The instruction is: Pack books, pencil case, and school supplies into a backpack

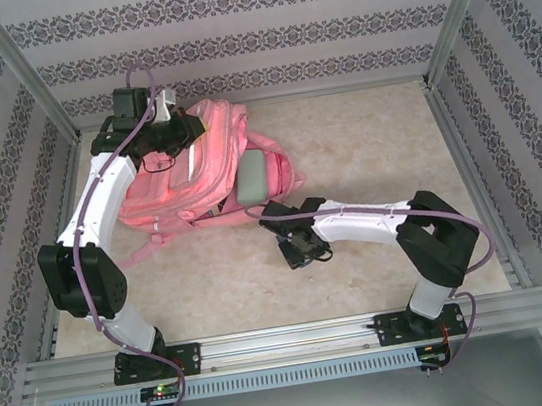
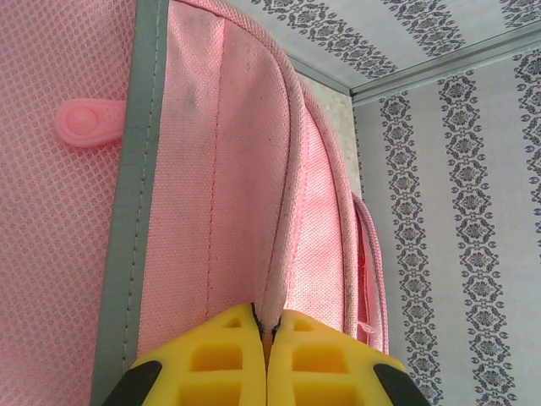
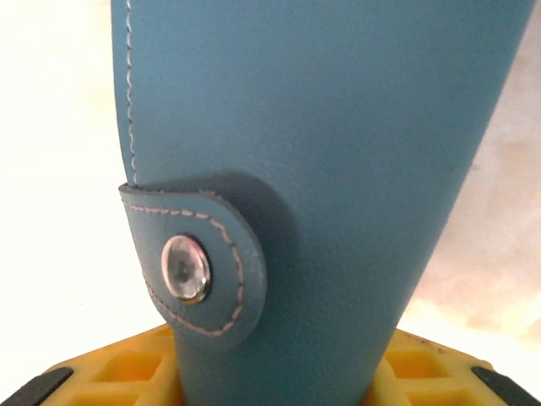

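Observation:
The pink backpack (image 1: 203, 187) is held up by my left gripper on the left half of the table. My left gripper (image 1: 170, 141) sits on its far upper part. In the left wrist view that gripper (image 2: 266, 326) is shut on a piped pink seam of the backpack (image 2: 220, 169), and the fabric rises straight out of the yellow fingers. My right gripper (image 1: 270, 206) is in front of the bag. It is closing on a teal leather-covered book or case (image 1: 252, 175); I cannot tell which. Up close this teal item (image 3: 321, 127) has white stitching and a snap tab (image 3: 188, 269), and stands between the yellow fingers (image 3: 110, 372).
A pink strap (image 1: 141, 249) trails off the bag toward the left arm. Bare beige tabletop (image 1: 374, 148) spreads to the right of the bag. Metal frame rails (image 1: 469, 175) and patterned walls enclose the table. A pink rubber pull tab (image 2: 84, 124) lies on the mesh panel.

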Robot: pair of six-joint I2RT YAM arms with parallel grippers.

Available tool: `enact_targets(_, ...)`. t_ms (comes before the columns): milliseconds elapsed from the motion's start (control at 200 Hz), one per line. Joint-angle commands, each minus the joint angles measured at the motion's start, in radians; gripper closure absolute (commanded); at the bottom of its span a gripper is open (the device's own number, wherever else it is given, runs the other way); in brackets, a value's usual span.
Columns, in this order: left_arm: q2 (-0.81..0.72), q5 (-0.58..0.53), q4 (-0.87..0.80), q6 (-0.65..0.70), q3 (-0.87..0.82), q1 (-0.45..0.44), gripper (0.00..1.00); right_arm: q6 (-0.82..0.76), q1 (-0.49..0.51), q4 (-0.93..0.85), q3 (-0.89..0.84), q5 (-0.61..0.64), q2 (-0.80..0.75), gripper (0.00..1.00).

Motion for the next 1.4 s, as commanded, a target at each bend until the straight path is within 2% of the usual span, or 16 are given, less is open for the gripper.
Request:
enact_targets(0, -0.022, 0.06, 0.087, -0.005, 0.037, 0.0, 1.0, -0.009, -0.032, -0.001, -0.019, 0.046, -0.057, 0.6)
enact_targets(255, -0.02, 0.059, 0.081, 0.001, 0.05, 0.0, 1.0, -0.047, -0.118, 0.005, 0.03, 0.022, -0.181, 0.61)
enact_targets(445, -0.073, -0.006, 0.133, -0.021, 0.012, 0.004, 1.0, -0.115, -0.192, 0.029, 0.177, -0.022, -0.166, 0.61)
enact_targets(595, -0.109, 0.002, 0.22, -0.081, -0.018, 0.016, 1.0, -0.119, -0.237, 0.098, 0.309, -0.11, -0.072, 0.61)
enact_targets(844, -0.115, 0.058, 0.331, -0.19, -0.033, 0.026, 1.0, -0.068, -0.237, 0.174, 0.588, -0.237, 0.213, 0.6)
enact_targets(1179, -0.106, 0.067, 0.325, -0.205, -0.003, 0.028, 1.0, 0.057, -0.211, 0.225, 0.888, -0.393, 0.511, 0.59)
enact_targets(1214, -0.106, 0.067, 0.322, -0.205, -0.002, 0.027, 1.0, 0.058, -0.205, 0.214, 0.918, -0.402, 0.535, 0.56)
enact_targets(1294, -0.105, 0.067, 0.305, -0.194, 0.005, 0.027, 1.0, 0.061, -0.196, 0.178, 0.966, -0.401, 0.569, 0.39)
enact_targets(1394, -0.104, 0.068, 0.277, -0.173, 0.018, 0.027, 1.0, 0.065, -0.202, 0.18, 0.935, -0.384, 0.542, 0.19)
